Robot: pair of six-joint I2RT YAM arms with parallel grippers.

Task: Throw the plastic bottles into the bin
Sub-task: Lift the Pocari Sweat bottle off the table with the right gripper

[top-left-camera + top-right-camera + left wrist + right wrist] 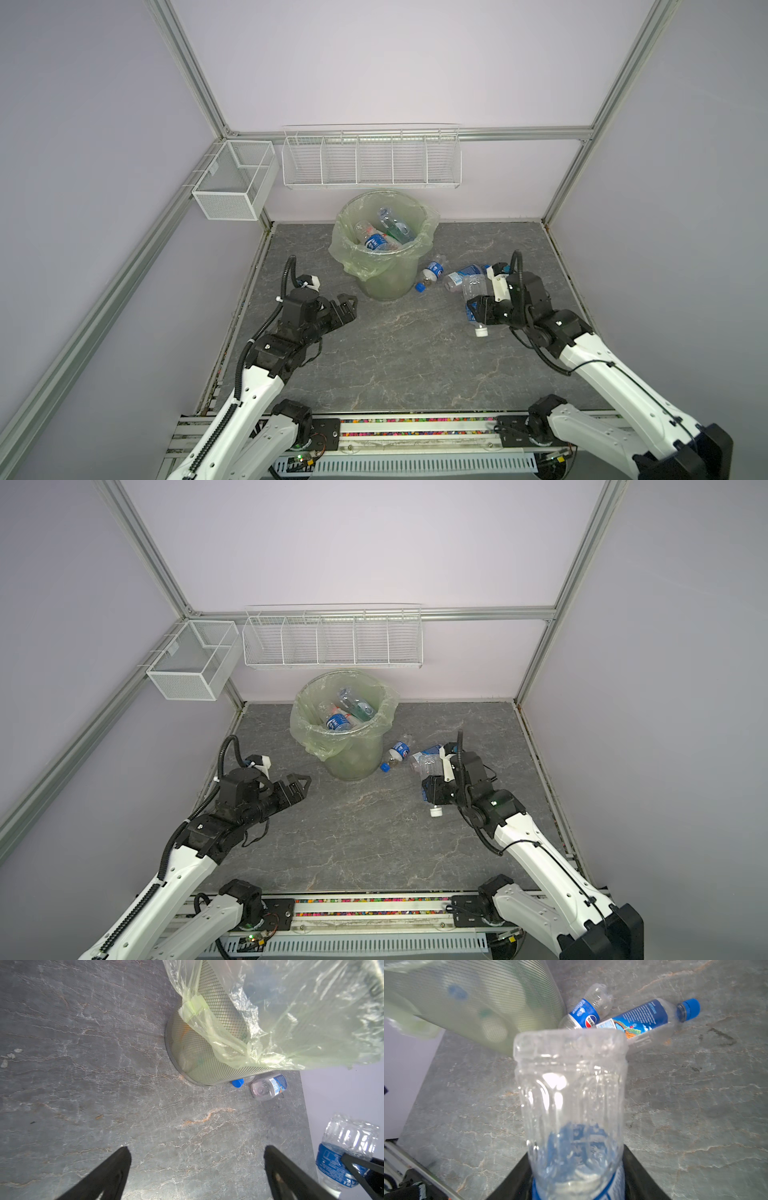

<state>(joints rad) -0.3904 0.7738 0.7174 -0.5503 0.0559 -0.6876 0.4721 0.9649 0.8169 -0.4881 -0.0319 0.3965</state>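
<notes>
"What did your right hand have?"

"My right hand [478, 309] was clamped around a clear bottle [571, 1095], gripping it at the blue label. Its white cap [482, 331] hung below the grip, and the bottle looked lifted off the bench [395, 353]."

"And the left?"

"My left hand [196, 1148] stood spread wide with nothing in it, well above the bench, near the left side of the bin [384, 284]."

"How was the bin?"

"Upright toward the back of the bench, its green bag [353, 257] folded over the rim, with several bottles [376, 241] already inside."

"Anything still out?"

"Two. A Pepsi bottle [588, 1009] lay on its side just beside the foot of the bin. A picture-label bottle [643, 1016] lay just beside that one, between the bin and my right hand."
</notes>
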